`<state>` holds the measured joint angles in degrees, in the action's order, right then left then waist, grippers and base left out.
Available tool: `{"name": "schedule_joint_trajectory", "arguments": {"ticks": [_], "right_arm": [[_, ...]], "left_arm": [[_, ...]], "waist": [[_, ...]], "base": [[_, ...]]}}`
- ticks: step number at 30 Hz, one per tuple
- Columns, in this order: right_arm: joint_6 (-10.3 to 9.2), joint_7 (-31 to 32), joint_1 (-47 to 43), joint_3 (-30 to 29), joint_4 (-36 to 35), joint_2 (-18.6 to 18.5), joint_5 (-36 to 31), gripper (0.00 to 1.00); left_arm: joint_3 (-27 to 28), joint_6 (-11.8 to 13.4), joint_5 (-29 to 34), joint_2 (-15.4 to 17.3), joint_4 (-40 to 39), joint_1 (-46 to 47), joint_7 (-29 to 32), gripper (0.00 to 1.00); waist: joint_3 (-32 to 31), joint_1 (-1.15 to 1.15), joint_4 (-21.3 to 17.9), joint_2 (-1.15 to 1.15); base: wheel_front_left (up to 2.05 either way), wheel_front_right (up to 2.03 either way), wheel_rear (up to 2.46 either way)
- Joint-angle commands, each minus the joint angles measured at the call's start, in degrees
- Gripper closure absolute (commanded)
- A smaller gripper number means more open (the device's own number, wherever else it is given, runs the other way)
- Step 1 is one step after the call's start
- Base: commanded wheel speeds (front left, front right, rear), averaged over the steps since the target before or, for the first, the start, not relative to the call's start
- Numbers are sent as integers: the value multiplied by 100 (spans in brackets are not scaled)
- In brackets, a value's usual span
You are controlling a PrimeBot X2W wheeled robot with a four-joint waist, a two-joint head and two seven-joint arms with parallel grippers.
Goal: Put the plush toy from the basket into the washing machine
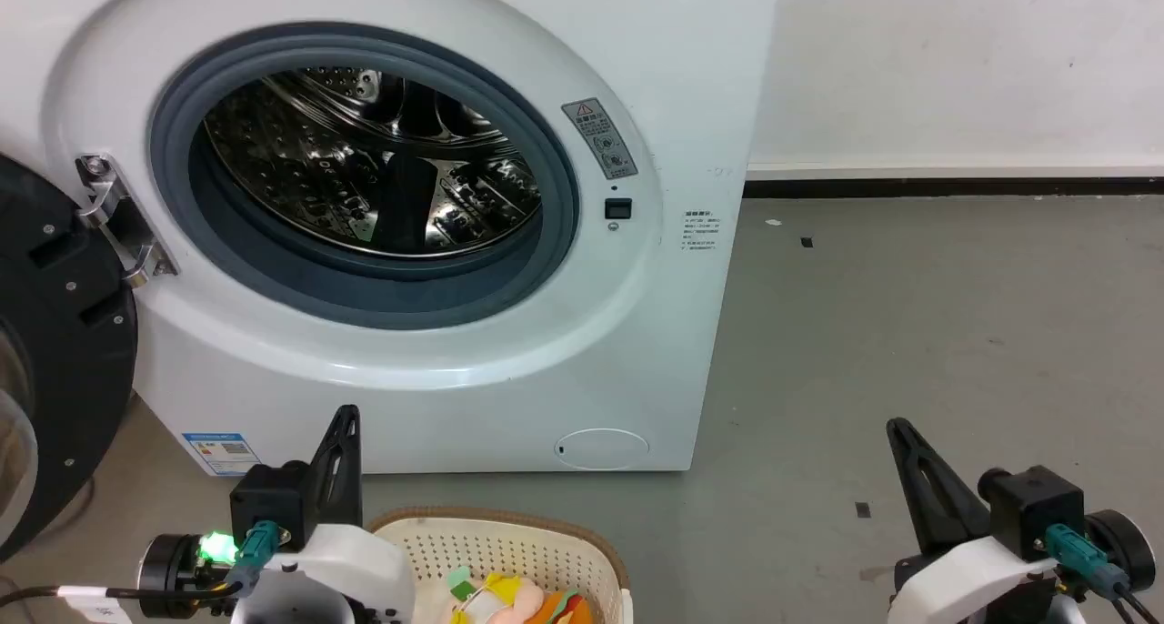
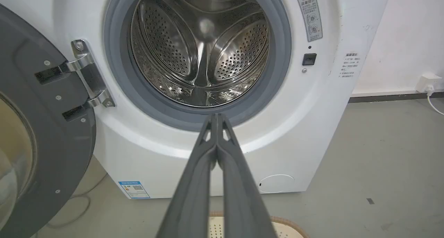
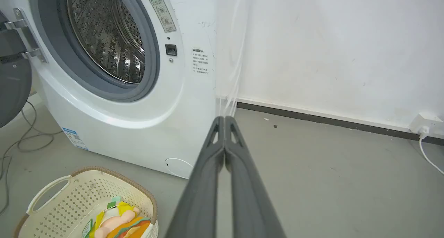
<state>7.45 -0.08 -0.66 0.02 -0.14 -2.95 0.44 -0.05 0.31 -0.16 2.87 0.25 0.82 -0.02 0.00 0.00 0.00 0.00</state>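
Plush toy: soft, multicoloured, with orange, yellow, pale pink and green parts. It lies on the inner bottom of the basket, touched by neither gripper.

Basket: cream-white perforated plastic with a brown rim and a white side handle. It stands on the grey floor just in front of the washing machine.

Washing machine: white front-loader. The black-framed door is swung open to the left on a metal hinge. A grey gasket rings the porthole, and the shiny perforated drum is exposed.

Left gripper: at the lower left of the head view, beside the basket's left edge. Its fingers are pressed together with nothing between them. In its wrist view the tips line up with the gasket's lower edge.

Right gripper: at the lower right, over bare floor and well apart from the basket. Its fingers are likewise pressed together and hold nothing.

Wall socket: white, at the skirting, with a cable running from it.
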Motion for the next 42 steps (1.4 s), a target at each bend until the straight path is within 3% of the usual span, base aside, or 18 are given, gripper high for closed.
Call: {"name": "schedule_joint_trajectory", "arguments": {"ticks": [1,17,18,42], "right_arm": [[3,8,66,-2,14,7,-44,100],[3,8,66,-2,14,7,-44,100],[0,0,0,1,0,0,1,0],[1,-266,14,-156,-43,1,148,0]], "left_arm": [[5,-31,16,0,-25,-82,2,100],[5,-31,16,0,-25,-82,2,100],[0,0,1,0,0,0,0,0],[-260,128,-233,0,188,14,-266,0]], "waist": [[0,0,0,0],[0,0,0,0],[0,0,0,0],[108,0,-59,0]], "base": [[0,0,0],[0,0,0],[0,0,0],[0,0,0]]}}
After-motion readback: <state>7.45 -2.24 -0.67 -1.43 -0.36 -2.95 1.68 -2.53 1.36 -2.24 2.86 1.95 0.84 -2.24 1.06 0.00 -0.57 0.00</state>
